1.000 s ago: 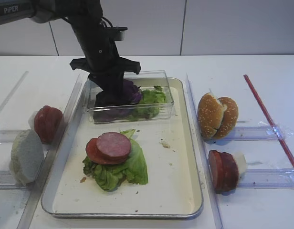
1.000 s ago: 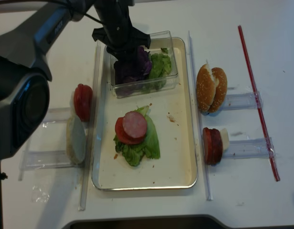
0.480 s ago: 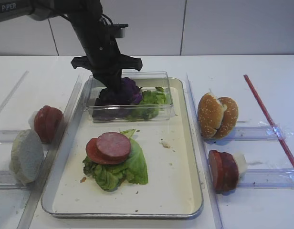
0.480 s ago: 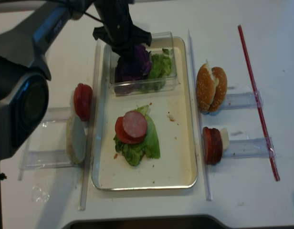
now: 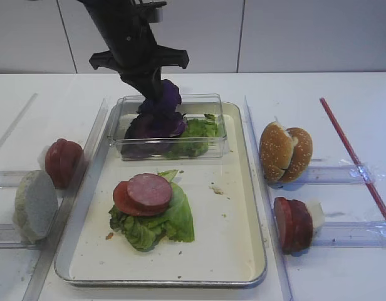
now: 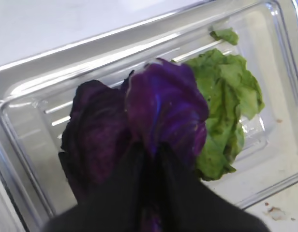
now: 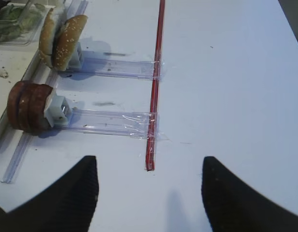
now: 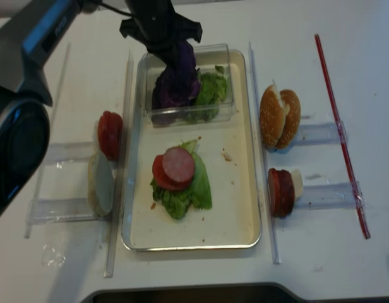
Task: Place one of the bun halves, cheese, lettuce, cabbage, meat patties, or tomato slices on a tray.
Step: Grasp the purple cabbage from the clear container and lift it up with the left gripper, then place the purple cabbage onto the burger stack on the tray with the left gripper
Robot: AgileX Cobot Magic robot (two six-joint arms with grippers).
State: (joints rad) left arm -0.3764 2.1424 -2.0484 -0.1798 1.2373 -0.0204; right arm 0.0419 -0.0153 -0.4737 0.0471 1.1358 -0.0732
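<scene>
The left gripper point(image 5: 156, 94) is closed on a leaf of the cabbage point(image 5: 165, 95), pinching it at the leaf's edge as the left wrist view shows point(image 6: 164, 104). The held leaf hangs above the small clear plastic box point(image 5: 219, 122), with its lower part just over the remaining purple leaves point(image 5: 156, 127) inside the box. Green lettuce point(image 5: 202, 128) fills the right end of the same box.

The right gripper point(image 7: 149, 186) rests over the bare table point(image 7: 226, 72), well apart from the food; its two dark fingers point(image 7: 76, 188) stand spread apart with nothing between them.

The box sits at the far end of the tray point(image 5: 252, 207). On the tray's near half, a lettuce leaf point(image 5: 174, 219) carries a tomato slice point(image 5: 123, 197) with a meat patty point(image 5: 149, 190) on top. The bun halves point(image 5: 286, 153) stand on edge to the right of the tray, with further slices point(image 5: 293, 224) just below them.

Compared with one second ago, the left gripper was down inside the box among the purple leaves with its jaws partly apart. It has since shut and risen, and the gripped leaf has lifted out of the pile. All other items are unchanged in position.
</scene>
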